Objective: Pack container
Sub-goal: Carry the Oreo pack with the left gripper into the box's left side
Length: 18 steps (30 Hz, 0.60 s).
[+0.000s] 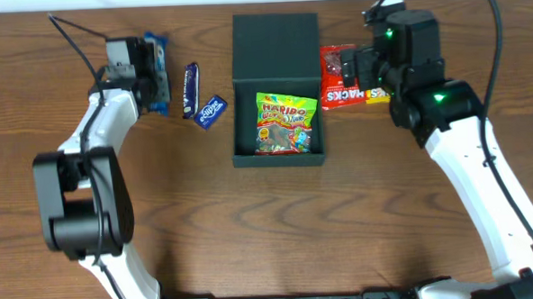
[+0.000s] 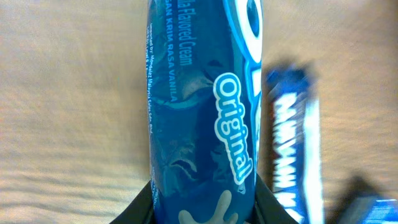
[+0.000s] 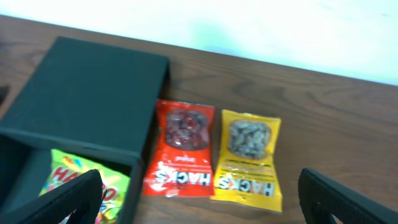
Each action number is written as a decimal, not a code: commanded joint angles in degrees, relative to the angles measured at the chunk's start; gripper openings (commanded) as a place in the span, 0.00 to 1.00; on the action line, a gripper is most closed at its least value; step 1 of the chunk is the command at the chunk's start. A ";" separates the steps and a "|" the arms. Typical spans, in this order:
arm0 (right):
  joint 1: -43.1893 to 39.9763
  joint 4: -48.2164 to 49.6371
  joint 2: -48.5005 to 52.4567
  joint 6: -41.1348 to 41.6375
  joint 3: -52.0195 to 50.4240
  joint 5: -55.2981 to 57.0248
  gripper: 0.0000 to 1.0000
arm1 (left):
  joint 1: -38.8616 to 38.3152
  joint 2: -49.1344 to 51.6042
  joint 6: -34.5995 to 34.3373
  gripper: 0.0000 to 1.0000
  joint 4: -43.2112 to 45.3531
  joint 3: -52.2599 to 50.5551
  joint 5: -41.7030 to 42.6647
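The dark green-black container (image 1: 280, 158) stands open at table centre, its flap lid (image 1: 275, 45) folded back. A green Haribo bag (image 1: 288, 123) lies inside; it also shows in the right wrist view (image 3: 81, 177). My left gripper (image 1: 151, 78) is shut on a blue Oreo pack (image 2: 202, 112) at the far left. My right gripper (image 3: 199, 199) is open above a red Hacks bag (image 3: 180, 149) and a yellow Hacks bag (image 3: 249, 160), right of the container (image 3: 81, 99).
A dark blue snack bar (image 1: 190, 88) and a small blue packet (image 1: 212, 110) lie between the left gripper and the container. The bar also shows in the left wrist view (image 2: 298, 143). A white wall edge runs along the table's back.
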 commanded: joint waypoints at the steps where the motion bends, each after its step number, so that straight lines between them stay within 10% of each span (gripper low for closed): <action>1: -1.99 0.02 -0.39 -0.15 0.76 0.94 0.99 | -2.99 -5.40 -0.50 0.06 0.35 2.89 1.51; 18: -8.09 1.40 -0.39 2.80 0.76 0.94 0.99 | -26.40 -7.43 -17.05 0.06 -12.63 2.86 2.03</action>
